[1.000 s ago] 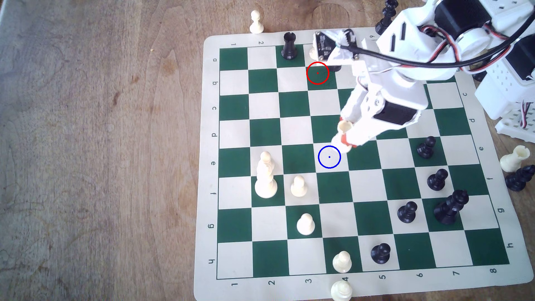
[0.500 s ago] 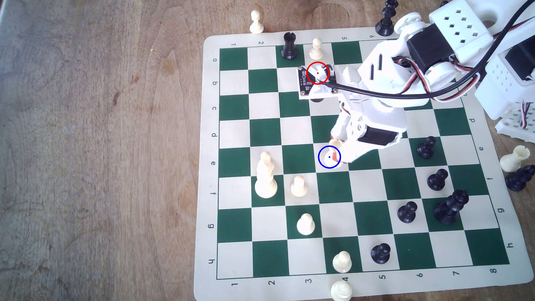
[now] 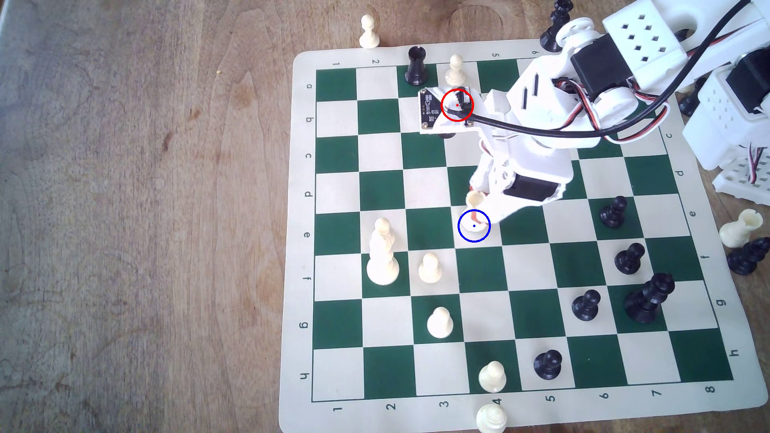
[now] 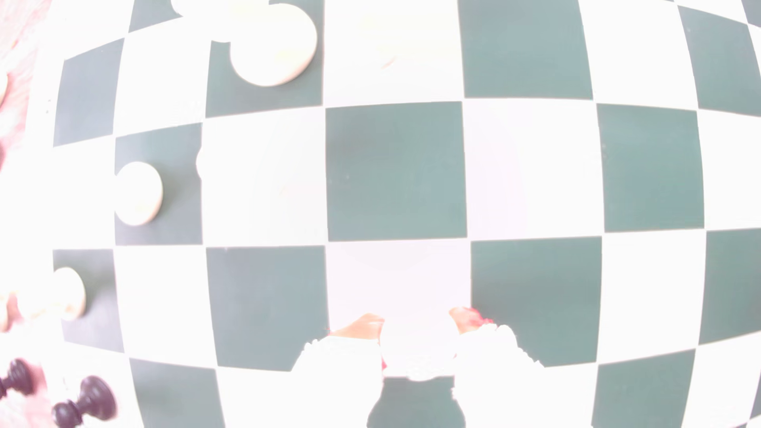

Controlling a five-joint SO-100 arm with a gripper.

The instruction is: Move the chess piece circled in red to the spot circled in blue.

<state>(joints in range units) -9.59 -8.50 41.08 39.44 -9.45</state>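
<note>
**Robot arm holding a cream rook over a blue-ringed chessboard square**

A white robot arm reaches across a green and cream chessboard [image 3: 537, 266] lying on a wooden table [image 3: 146, 208]. Its gripper [image 3: 479, 216] is clamped on a small cream-white rook [image 3: 474, 198], whose hollow, notched top shows between the orange-tipped fingers [image 3: 476, 215]. The gripper's tip sits inside the blue ring [image 3: 474, 225] marking a cream square, and the rook's base is hidden there, so whether it touches the board cannot be told.

In the washed-out wrist view, the gripper [image 4: 418, 329] closes around the pale rook [image 4: 418, 350] above a cream square.

Well beyond the gripper, towards the board's far edge, a red ring [image 3: 457, 105] overlies the arm's camera board. Just past that stand a cream pawn [image 3: 455, 70] and a taller black rook [image 3: 416, 65]. On the exterior view's left of the gripper, nearby, stand a tall cream piece [image 3: 382, 254] and another cream pawn [image 3: 430, 267].
</note>
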